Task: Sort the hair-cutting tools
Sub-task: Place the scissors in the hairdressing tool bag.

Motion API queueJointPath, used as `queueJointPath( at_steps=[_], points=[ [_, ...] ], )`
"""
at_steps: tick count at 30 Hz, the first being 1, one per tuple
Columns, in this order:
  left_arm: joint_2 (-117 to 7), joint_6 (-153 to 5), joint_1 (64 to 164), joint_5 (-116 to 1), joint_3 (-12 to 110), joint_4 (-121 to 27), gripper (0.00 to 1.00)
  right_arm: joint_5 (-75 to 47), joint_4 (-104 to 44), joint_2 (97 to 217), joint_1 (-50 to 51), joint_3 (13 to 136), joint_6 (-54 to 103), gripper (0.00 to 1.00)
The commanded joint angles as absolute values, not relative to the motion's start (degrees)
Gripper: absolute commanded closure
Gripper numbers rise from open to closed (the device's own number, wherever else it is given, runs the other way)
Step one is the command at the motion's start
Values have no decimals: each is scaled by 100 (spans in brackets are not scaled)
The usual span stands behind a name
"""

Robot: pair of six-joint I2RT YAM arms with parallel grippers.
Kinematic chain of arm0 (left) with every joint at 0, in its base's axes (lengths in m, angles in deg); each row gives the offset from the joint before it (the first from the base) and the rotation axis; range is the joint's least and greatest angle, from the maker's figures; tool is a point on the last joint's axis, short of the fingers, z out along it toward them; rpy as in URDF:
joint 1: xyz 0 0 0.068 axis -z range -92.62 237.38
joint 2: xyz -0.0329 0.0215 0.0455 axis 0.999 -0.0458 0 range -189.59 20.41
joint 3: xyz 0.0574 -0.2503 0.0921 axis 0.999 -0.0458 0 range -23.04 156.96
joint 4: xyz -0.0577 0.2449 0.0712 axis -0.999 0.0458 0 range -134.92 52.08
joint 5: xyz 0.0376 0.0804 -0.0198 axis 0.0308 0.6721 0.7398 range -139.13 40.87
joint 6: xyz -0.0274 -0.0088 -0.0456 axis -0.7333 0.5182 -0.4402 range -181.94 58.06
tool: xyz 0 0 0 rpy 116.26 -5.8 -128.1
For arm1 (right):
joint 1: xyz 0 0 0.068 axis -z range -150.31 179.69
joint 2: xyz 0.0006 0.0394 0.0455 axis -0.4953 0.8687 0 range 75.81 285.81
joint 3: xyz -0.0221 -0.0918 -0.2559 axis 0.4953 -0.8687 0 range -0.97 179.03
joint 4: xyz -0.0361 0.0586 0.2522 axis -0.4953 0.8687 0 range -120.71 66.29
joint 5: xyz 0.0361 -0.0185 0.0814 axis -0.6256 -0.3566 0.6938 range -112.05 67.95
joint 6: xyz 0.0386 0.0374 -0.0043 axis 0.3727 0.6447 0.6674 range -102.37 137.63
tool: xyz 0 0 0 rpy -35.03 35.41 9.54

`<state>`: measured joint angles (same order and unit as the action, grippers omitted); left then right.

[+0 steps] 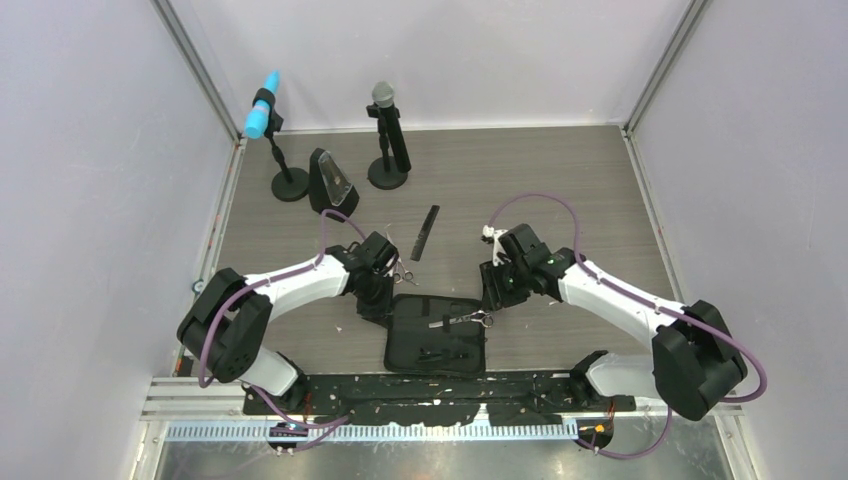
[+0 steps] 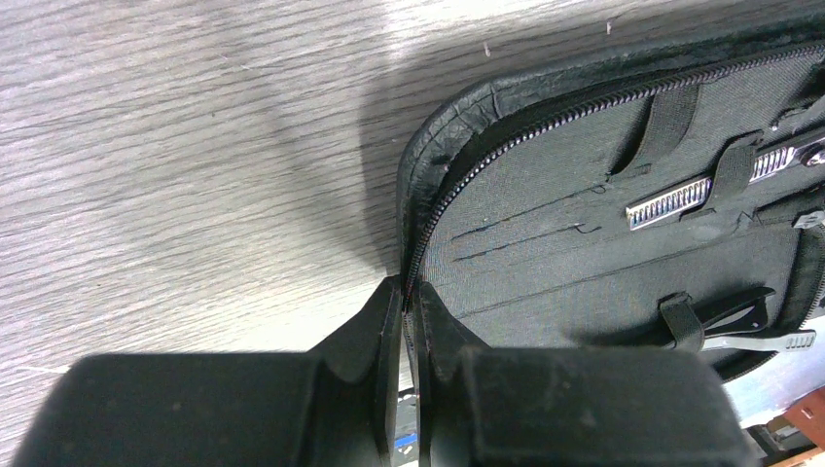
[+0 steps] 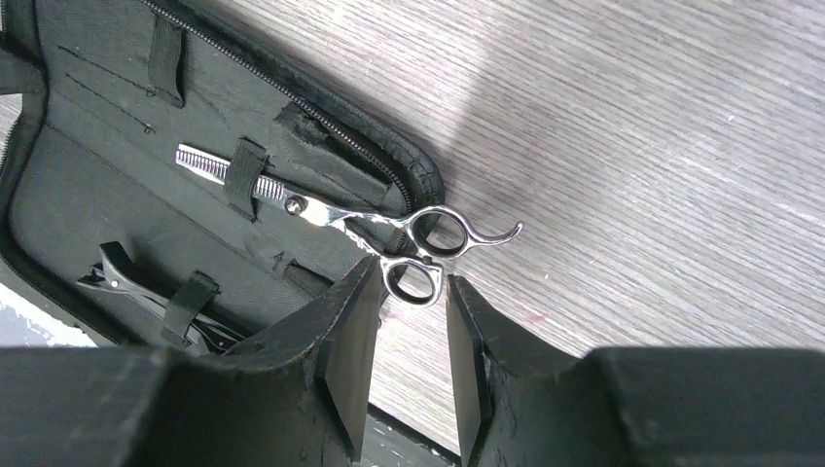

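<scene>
Overhead, the open pouch (image 1: 415, 315) lies flat on the worktop (image 1: 560, 190) between the two arms. Only this view shows the loose items. The comb (image 1: 425, 232) sits on bare wood beyond the pouch. The second scissors (image 1: 403, 272) lie outside the pouch, just off its far-left corner and close by the left arm's end. Two microphones (image 1: 385, 130) stand at the far edge, well apart from the rest.

The left wrist view settles what the overhead view hides. The left tool (image 2: 407, 292) is closed, its fingers pinching the pouch rim right at the zipper line. The pouch interior spreads away to the right of it.

The right wrist view gives the detail on the task piece. The right tool (image 3: 413, 277) is open, with a clear gap between its fingers. The thinning scissors (image 3: 326, 214) lie in the pouch with the toothed blade tucked under a strap (image 3: 245, 175). Their handles jut past the rim over the worktop. The lower finger ring sits between the fingertips; whether it touches them, cannot tell. The upper ring and its tang lie just beyond the tool. The clips (image 3: 122, 280) are held under another strap, lower in the pouch and left of the tool.
</scene>
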<state>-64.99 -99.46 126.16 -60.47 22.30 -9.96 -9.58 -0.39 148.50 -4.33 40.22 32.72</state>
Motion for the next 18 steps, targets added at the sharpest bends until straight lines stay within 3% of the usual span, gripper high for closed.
queueJointPath(
  at_steps=[1,18],
  points=[
    [-6364,-10022,12662,-6048,2274,-1157,91,-982,-272,14725,-452,3815,3603,59],
    [-6372,-10060,12793,-6082,2344,-1169,91,-828,-734,14878,-796,3464,4002,61]
  ],
)
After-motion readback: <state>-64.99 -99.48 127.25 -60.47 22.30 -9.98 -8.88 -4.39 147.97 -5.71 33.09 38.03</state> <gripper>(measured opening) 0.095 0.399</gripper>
